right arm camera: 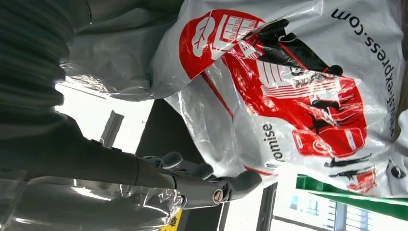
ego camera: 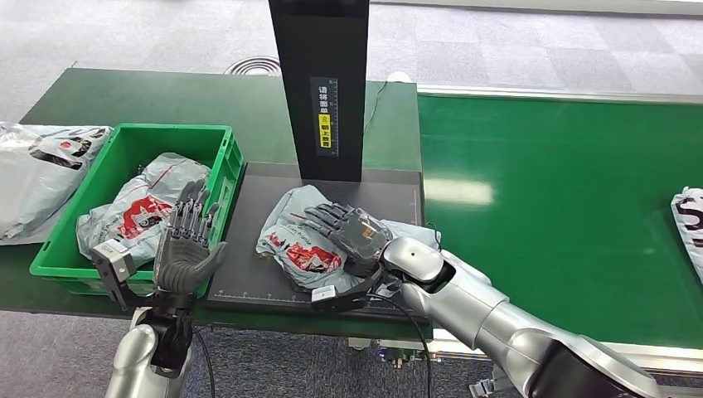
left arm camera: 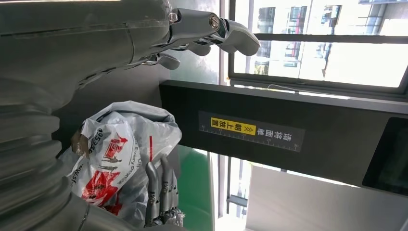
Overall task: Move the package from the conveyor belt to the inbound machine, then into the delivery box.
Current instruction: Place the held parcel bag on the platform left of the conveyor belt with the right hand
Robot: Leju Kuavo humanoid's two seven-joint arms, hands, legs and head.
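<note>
Grey package (ego camera: 303,240) half hidden under right hand (ego camera: 352,235), grip unclear

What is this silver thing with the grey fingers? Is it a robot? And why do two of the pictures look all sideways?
Yes, it is a robot with two silver arms. The big picture is what it sees from its head. The sideways ones come from little cameras at its wrists.

Its right hand lies on a grey plastic package with red printing. The package rests on the flat black machine with a tall black post. I cannot tell whether the fingers grip it.

Its left hand is up, open and holding nothing, beside a green box with another package inside. On the right is a green conveyor belt.
</note>
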